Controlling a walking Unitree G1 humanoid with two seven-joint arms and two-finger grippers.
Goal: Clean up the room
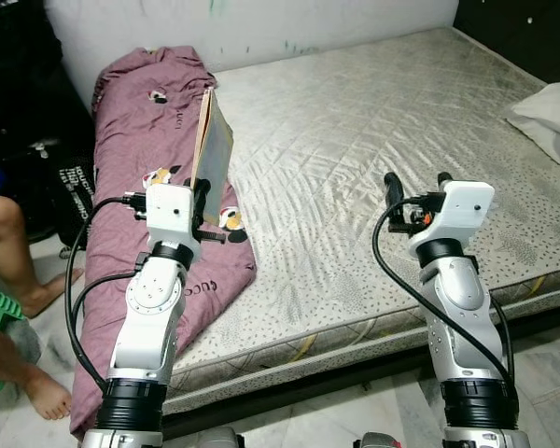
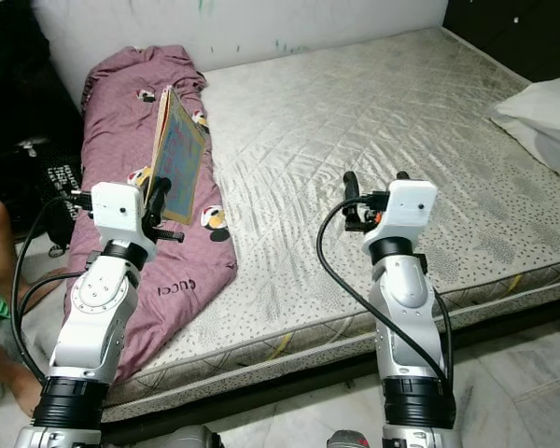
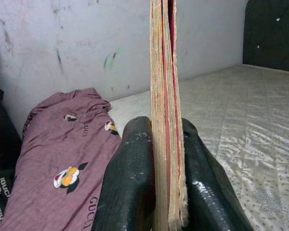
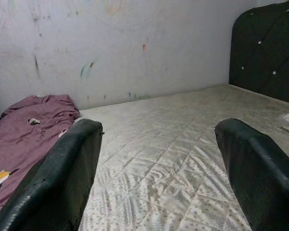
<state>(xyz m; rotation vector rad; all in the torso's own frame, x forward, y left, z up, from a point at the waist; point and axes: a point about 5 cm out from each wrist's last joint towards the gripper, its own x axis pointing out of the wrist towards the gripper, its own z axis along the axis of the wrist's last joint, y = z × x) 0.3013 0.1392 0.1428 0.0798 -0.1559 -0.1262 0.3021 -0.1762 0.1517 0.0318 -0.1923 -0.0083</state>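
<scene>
Two bare feet of a person are showing at my far left, beside the bed. My left gripper is pinching a thin book upright between its jaws, above the maroon blanket printed with "GUCCI" and cartoon ducks. My right gripper is hovering over the bare mattress, jaws spread wide. One white pillow is lying at the right edge.
</scene>
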